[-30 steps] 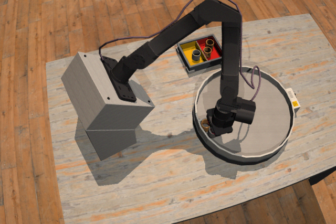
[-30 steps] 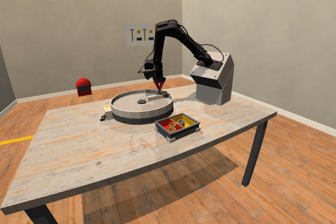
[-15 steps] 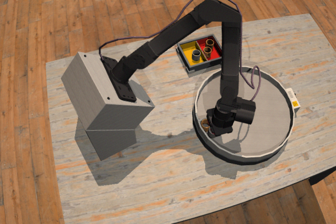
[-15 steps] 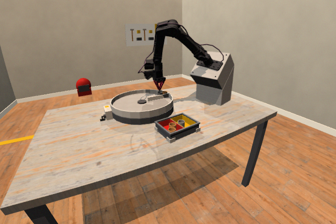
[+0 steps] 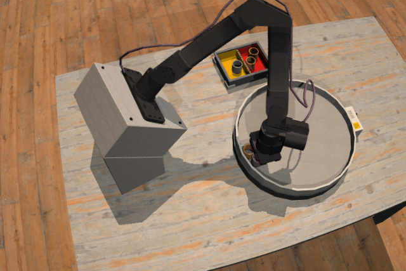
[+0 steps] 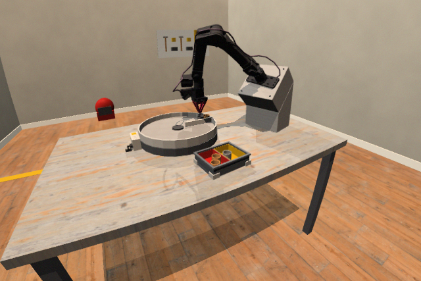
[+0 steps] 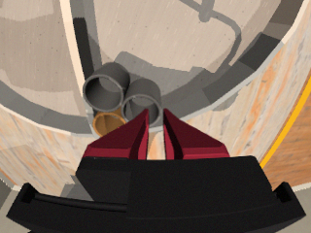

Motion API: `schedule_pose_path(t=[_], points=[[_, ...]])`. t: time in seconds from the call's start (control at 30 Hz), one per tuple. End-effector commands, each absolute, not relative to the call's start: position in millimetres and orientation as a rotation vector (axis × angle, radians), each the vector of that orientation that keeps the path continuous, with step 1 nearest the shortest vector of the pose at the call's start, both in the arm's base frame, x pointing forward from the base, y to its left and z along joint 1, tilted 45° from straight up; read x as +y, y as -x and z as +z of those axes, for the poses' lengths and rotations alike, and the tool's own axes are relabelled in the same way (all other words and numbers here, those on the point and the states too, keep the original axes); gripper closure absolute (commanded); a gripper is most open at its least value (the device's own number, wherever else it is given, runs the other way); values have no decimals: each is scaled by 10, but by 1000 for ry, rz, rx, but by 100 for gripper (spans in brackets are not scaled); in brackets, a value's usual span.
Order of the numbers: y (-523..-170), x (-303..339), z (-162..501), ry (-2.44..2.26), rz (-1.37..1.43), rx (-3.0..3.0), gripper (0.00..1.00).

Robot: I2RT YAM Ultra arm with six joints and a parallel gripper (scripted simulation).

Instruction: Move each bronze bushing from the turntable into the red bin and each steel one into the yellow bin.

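Nearly closed on nothing, the end effector (image 7: 155, 131) hangs over two steel bushings (image 7: 104, 89) and one bronze bushing (image 5: 247, 150) clustered against the turntable (image 5: 340, 176) rim, on the bench (image 5: 163, 228) near the two-color bin (image 5: 226, 79).
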State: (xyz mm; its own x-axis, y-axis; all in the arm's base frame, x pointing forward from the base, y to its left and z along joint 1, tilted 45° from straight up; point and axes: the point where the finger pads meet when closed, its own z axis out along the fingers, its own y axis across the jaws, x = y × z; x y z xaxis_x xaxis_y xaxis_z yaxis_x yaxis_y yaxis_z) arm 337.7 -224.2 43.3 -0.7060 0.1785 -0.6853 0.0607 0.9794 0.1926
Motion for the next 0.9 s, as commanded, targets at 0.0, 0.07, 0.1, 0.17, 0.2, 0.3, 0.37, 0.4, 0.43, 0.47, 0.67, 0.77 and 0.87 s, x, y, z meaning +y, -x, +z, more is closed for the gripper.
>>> schedule_pose_path(t=[0.0,0.07,0.1,0.17,0.2,0.3,0.37,0.4,0.43,0.47,0.67,0.77,0.87], points=[[-3319,-2291,488,-187,173,2345,86],[-3319,-2291,488,-187,173,2345,86],[-3318,-2290,487,-187,173,2345,86],[-3312,-2284,473,-185,173,2344,86],[-3318,-2293,477,-183,172,2343,86],[-3330,-2308,452,-178,171,2342,86],[-3317,-2294,432,-182,179,2347,86],[-3314,-2290,429,-183,182,2349,86],[-3313,-2289,429,-183,182,2349,86],[-3313,-2289,429,-183,182,2349,86],[-3313,-2289,429,-183,182,2349,86],[-3313,-2289,429,-183,182,2349,86],[-3313,-2289,429,-183,182,2349,86]])
